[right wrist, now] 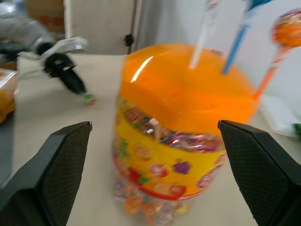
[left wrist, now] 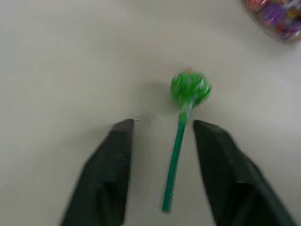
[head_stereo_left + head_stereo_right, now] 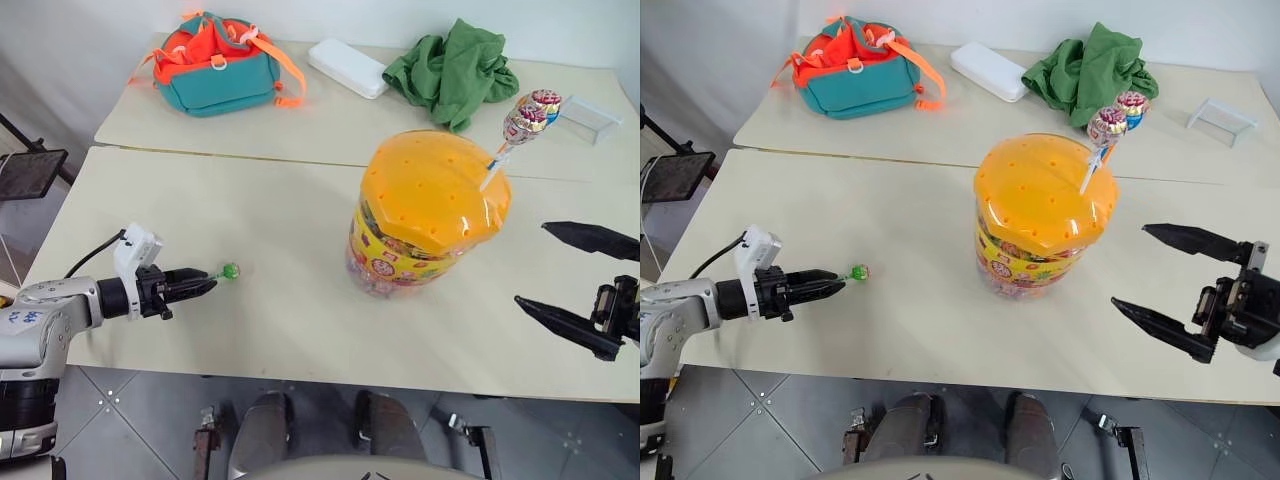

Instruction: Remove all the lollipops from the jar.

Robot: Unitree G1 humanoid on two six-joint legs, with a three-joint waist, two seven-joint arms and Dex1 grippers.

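Left arm lies low over the counter, left gripper slanting down, parted, straddling the stick of the green lollipop lying flat on the counter; contact cannot be told. Right arm is raised beside the jar, right gripper wide open, empty, aimed at it. Three lollipops stand in the jar's lid.

One lollipop lies on the table left of the jar, three lollipops in its lid.
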